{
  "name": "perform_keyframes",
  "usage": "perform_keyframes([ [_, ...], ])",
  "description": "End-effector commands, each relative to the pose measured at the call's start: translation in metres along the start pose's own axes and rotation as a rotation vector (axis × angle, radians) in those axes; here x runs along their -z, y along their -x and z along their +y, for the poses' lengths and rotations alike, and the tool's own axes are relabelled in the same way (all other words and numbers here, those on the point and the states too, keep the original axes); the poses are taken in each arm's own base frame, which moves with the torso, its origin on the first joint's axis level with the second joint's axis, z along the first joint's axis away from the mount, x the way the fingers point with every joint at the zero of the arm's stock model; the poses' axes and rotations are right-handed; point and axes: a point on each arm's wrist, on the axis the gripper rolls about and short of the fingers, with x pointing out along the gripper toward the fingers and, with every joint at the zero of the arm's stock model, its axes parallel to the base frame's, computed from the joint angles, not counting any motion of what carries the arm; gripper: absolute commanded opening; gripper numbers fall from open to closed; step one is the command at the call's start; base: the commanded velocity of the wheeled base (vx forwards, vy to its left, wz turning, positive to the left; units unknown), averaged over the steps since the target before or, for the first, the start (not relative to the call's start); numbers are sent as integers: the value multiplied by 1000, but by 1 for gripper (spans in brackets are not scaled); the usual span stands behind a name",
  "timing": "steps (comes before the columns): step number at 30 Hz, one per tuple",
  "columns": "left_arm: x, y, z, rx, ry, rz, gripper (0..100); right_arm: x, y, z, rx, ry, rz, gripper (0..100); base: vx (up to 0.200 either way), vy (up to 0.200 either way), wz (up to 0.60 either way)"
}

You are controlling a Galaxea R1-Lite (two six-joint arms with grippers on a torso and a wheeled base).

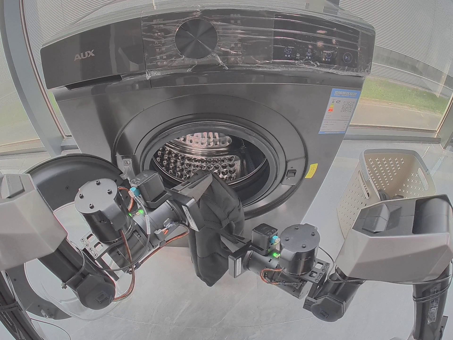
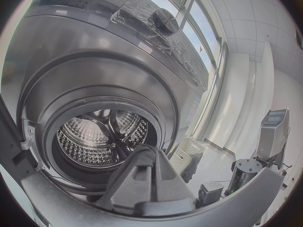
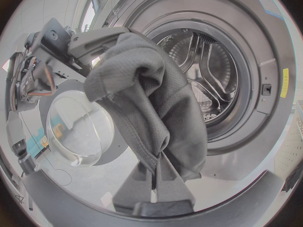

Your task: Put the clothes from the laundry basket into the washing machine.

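Dark grey garment (image 1: 214,216), gunmetal grey washing machine (image 1: 118,107), shiny silver dimpled drum (image 1: 196,162), cream laundry basket (image 1: 402,172) with dotted holes

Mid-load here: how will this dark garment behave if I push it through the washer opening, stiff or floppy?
Probably floppy: the dark garment folds and sags from the left gripper and right gripper. Likely light, since two pinches hold it. Its hanging tail may catch on the washing machine opening's rim.
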Motion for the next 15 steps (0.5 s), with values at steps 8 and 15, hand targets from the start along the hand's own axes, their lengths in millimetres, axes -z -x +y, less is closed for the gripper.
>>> perform_keyframes([
  [8, -3, 2, 11, -50, -3, -9, 0, -18, 64, -6, -18, 8, 71, 0, 0, 0, 0],
  [15, -8, 15, 12, -56, -9, -2, 0, -34, 77, -20, -3, 28, 15, 0, 0, 0, 0],
])
